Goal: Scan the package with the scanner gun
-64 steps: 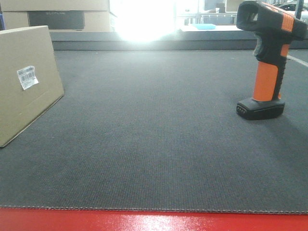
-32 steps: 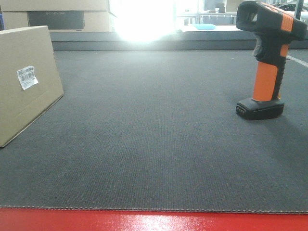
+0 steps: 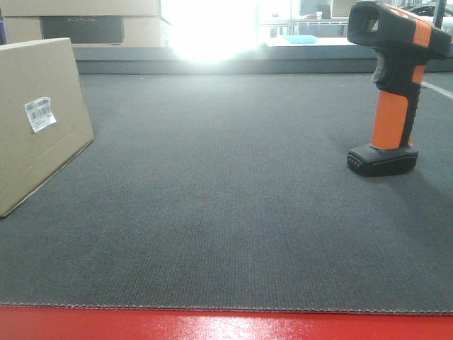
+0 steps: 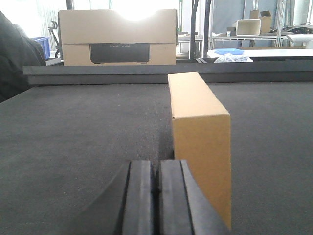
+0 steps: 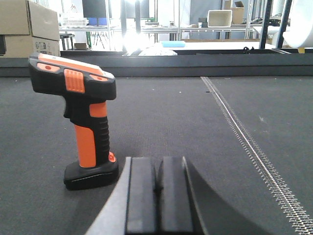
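The package [image 3: 39, 117] stands on edge at the left of the dark mat, a plain tan box with a small white barcode label [image 3: 40, 114] on its broad face. In the left wrist view the package [image 4: 200, 132] shows its narrow end just ahead and right of my left gripper [image 4: 157, 169], which is shut with nothing in it. The scanner gun [image 3: 391, 85] stands upright on its black base at the right, orange handle, black head. From the right wrist, the scanner gun [image 5: 80, 120] is ahead and left of my right gripper [image 5: 157, 166], shut and empty.
A raised dark ledge [image 3: 226, 60] borders the mat's far side. A larger cardboard box with a dark panel [image 4: 117, 38] sits beyond it. A red strip [image 3: 226, 324] marks the near edge. A stitched seam [image 5: 244, 142] runs along the mat right of the right gripper.
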